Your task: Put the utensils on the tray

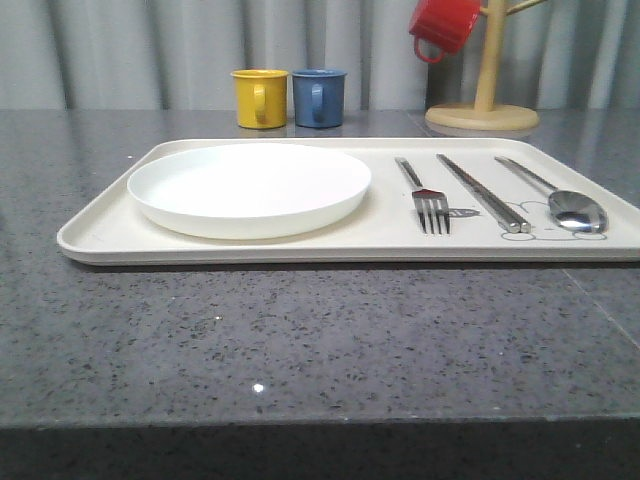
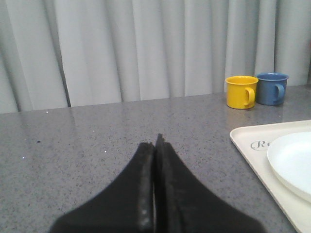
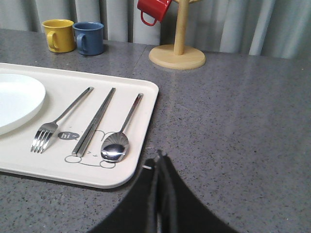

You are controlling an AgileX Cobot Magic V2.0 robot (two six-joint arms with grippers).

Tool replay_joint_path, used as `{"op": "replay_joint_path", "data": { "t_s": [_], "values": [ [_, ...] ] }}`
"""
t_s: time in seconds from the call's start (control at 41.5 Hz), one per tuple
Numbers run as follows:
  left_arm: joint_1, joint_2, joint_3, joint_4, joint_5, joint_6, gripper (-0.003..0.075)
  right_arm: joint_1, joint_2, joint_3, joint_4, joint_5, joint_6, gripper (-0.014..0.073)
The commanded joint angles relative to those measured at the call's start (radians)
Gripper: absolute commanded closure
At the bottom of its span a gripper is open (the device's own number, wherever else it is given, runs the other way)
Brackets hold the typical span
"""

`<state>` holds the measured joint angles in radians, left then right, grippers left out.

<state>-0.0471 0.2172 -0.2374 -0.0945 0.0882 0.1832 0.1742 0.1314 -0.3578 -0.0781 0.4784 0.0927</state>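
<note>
The cream tray [image 1: 100, 235] lies across the grey table and carries all the utensils. On its left half rests the round white plate [image 1: 249, 188]. To the right lie the fork [image 1: 427, 198], the pair of chopsticks [image 1: 484, 193] and the spoon [image 1: 563, 203], side by side. The right wrist view shows the tray [image 3: 141, 160], plate [image 3: 14, 99], fork [image 3: 58, 120], chopsticks [image 3: 95, 121] and spoon [image 3: 119, 138]. My right gripper [image 3: 159, 156] is shut and empty, just off the tray's near corner. My left gripper [image 2: 156, 141] is shut and empty over bare table, left of the tray [image 2: 252, 145] and plate [image 2: 291, 162].
A yellow mug [image 1: 260, 98] and a blue mug [image 1: 319, 97] stand behind the tray. A wooden mug tree [image 1: 485, 100] with a red mug [image 1: 443, 25] hanging on it stands at the back right. Grey curtains close off the back.
</note>
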Motion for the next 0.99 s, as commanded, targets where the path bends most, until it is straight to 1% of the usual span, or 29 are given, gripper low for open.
{"op": "replay_joint_path", "data": {
  "t_s": [0.0, 0.072, 0.265, 0.458, 0.506, 0.964],
  "values": [
    [0.001, -0.060, 0.015, 0.001, -0.003, -0.004, 0.0739, -0.001, 0.011, -0.024, -0.011, -0.078, -0.006, 0.0662],
    [0.001, -0.122, 0.064, 0.001, 0.022, -0.006, 0.0739, -0.001, 0.011, -0.024, -0.011, -0.078, -0.006, 0.0662],
    [0.001, -0.249, 0.179, -0.003, 0.022, -0.035, 0.0739, -0.001, 0.011, -0.024, -0.011, -0.078, -0.006, 0.0662],
    [0.001, -0.245, 0.247, -0.003, -0.015, -0.041, 0.0739, -0.001, 0.011, -0.024, -0.011, -0.077, -0.006, 0.0662],
    [0.001, -0.245, 0.247, -0.003, 0.007, -0.041, 0.0739, -0.001, 0.011, -0.024, -0.011, -0.077, -0.006, 0.0662],
    [0.001, -0.243, 0.247, -0.003, 0.005, -0.041, 0.0739, -0.001, 0.011, -0.024, -0.011, -0.076, -0.006, 0.0662]
  ]
}}
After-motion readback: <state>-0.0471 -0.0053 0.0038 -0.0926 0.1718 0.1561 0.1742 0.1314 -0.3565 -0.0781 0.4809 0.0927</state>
